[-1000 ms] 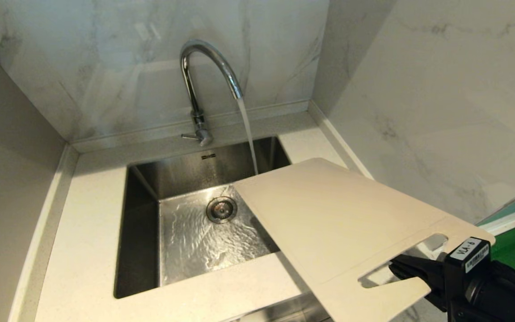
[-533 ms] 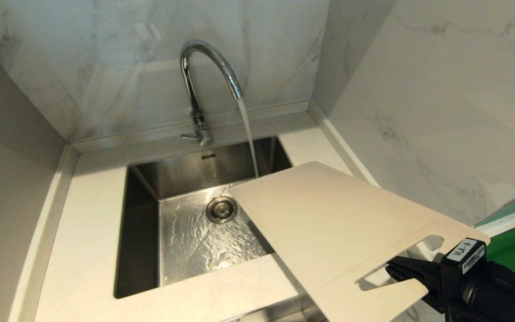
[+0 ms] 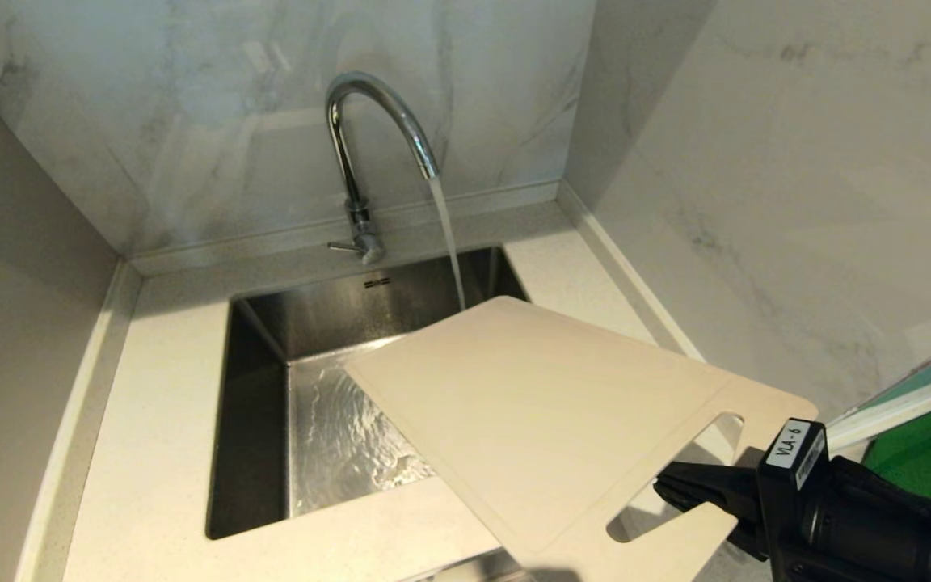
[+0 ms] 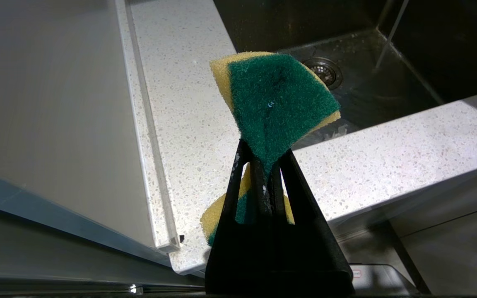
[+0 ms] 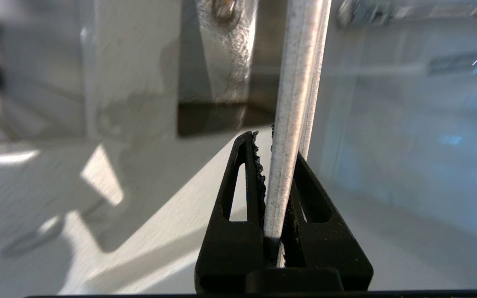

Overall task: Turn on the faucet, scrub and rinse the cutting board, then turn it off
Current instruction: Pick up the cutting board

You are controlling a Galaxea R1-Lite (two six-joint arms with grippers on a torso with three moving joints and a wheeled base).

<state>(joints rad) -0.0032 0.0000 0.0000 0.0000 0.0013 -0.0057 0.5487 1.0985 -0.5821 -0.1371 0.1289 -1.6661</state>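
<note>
Faucet running — my right gripper clamps the cutting board over the sink, left gripper pinching the sponge. Next — board under the stream, then scrub.

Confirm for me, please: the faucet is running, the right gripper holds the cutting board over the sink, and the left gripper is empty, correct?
Not quite: the left gripper is not empty. The left wrist view shows it shut on a green and yellow sponge. The rest stands: the faucet is running and the right gripper holds the cutting board over the sink.

Beige cutting board, green-yellow sponge
</note>
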